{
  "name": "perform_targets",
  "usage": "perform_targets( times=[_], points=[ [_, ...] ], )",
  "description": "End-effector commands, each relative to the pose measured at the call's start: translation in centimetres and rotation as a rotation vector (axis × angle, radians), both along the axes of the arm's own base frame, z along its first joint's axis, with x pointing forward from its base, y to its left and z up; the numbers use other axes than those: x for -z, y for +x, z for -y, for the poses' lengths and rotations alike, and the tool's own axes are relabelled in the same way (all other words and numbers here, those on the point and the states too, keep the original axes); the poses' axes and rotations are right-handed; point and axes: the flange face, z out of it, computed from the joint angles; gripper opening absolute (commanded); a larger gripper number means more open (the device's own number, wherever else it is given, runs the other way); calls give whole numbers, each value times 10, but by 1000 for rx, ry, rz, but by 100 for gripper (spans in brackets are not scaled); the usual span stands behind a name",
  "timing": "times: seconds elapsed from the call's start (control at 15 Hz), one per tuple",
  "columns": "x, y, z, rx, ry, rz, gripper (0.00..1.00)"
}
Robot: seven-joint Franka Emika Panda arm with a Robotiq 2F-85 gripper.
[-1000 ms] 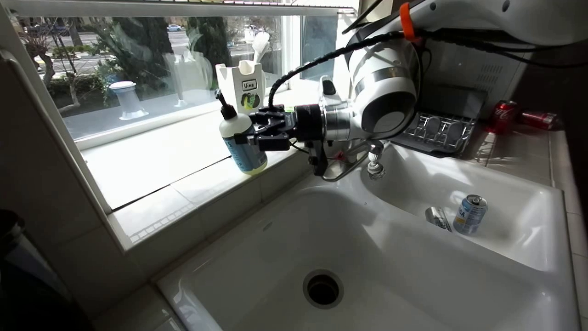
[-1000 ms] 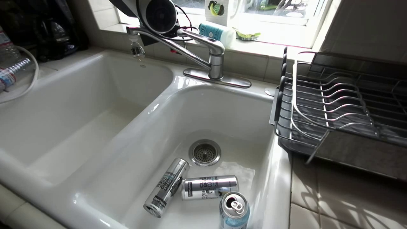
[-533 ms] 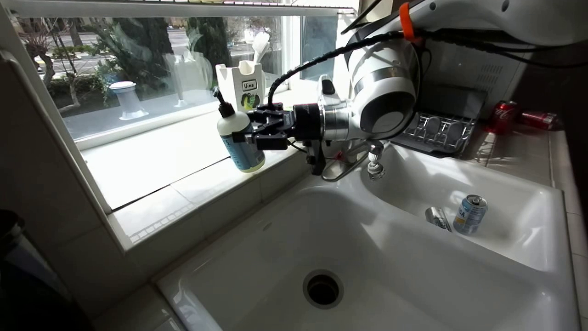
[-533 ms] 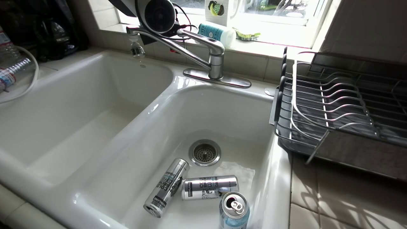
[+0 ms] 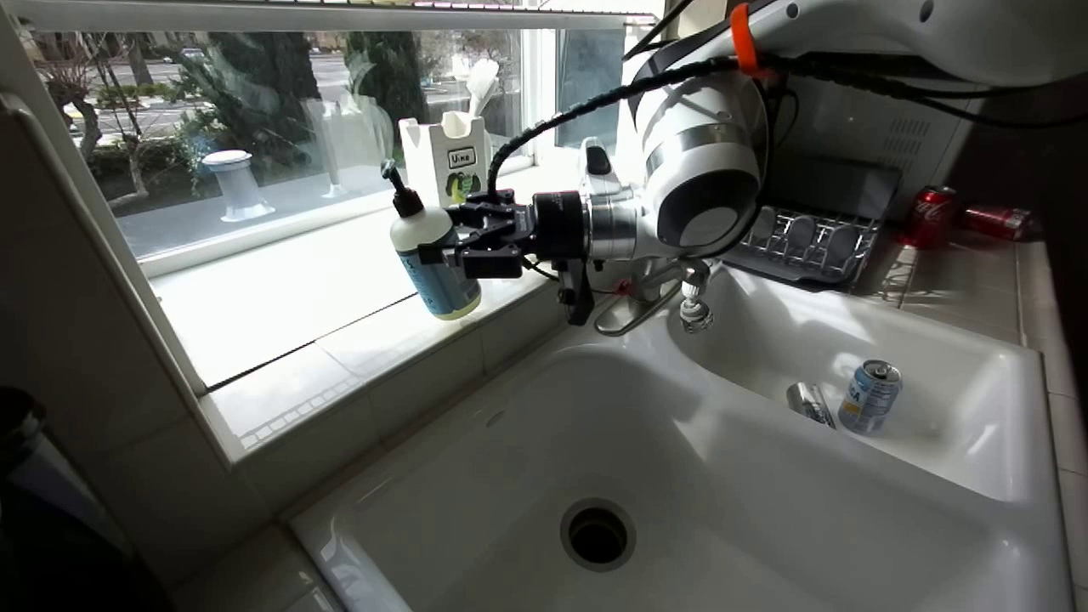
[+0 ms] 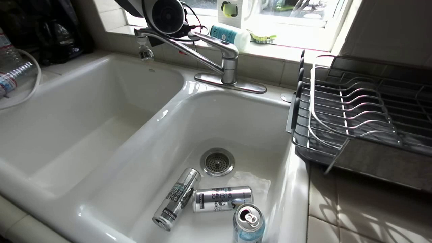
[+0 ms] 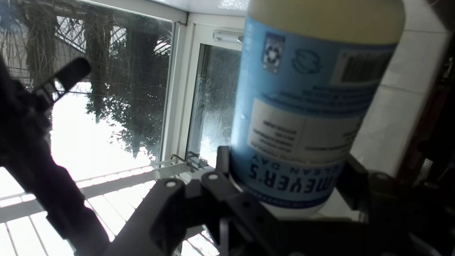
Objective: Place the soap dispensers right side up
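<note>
In an exterior view one soap dispenser (image 5: 432,276), pale with a blue label and black pump, is held over the window sill with its pump up, leaning a little. My gripper (image 5: 445,235) is shut on its body from the faucet side. Whether its base touches the sill, I cannot tell. The wrist view shows the blue label (image 7: 302,106) upside down, fingers (image 7: 223,160) pressing on both sides. Another soap dispenser (image 6: 231,35), teal-labelled, lies on its side on the sill behind the faucet; its pump end is hard to make out.
A white carton-shaped holder (image 5: 461,159) stands on the sill beside the held bottle. The faucet (image 6: 229,64) rises in front of the lying bottle, near a green object (image 6: 263,37). Cans (image 6: 222,199) lie in the sink, and a dish rack (image 6: 347,111) stands beside it.
My gripper has shifted slightly along the sill, away from the faucet, carrying the held soap dispenser. The lying bottle has stayed where it was.
</note>
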Motion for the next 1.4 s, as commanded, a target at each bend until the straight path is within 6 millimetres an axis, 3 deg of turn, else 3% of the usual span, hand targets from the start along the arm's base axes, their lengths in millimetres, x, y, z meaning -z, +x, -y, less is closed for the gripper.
perform_targets(
  times=[0.0, 0.33, 1.33],
  points=[
    [10, 8, -16, 6, -2, -9, 46],
    [15, 22, -35, -5, -12, -24, 46],
    [28, 30, -28, 22, 124, -118, 46]
  ],
)
